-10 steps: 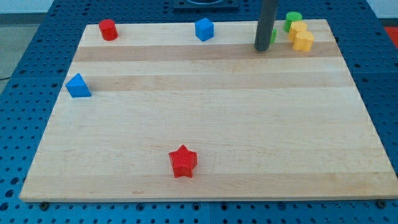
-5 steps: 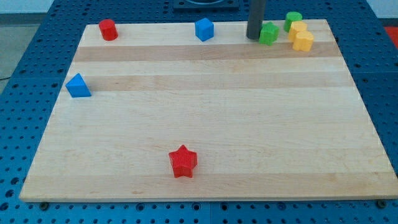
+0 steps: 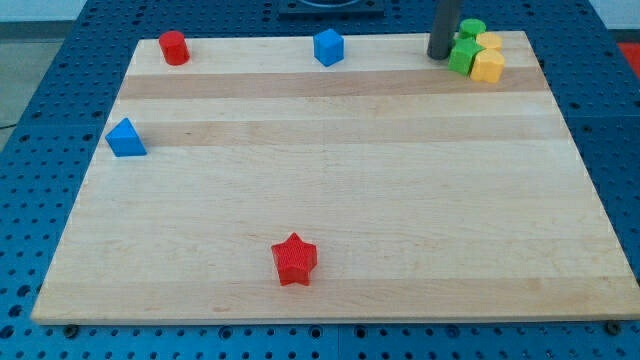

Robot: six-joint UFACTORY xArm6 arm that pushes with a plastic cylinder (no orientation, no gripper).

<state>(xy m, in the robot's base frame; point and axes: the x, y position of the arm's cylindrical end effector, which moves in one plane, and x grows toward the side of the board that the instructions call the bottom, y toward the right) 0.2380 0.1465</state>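
Note:
My tip (image 3: 440, 55) rests on the wooden board (image 3: 330, 200) near its top right corner, against the left side of a green block (image 3: 462, 57). That green block is pressed into a tight cluster with a green cylinder (image 3: 472, 30) above it and two yellow blocks, one at the top (image 3: 490, 41) and one lower (image 3: 488, 67), on its right. A blue block (image 3: 328, 47) sits further left along the top edge.
A red cylinder (image 3: 174, 47) stands at the board's top left. A blue triangular block (image 3: 125, 138) lies by the left edge. A red star (image 3: 294, 259) sits near the bottom, left of centre. Blue perforated table surrounds the board.
The rod swung left behind the green block, then moved right, pushing it against the yellow blocks and green cylinder. The upper yellow block has shifted slightly right; the other blocks have hardly moved.

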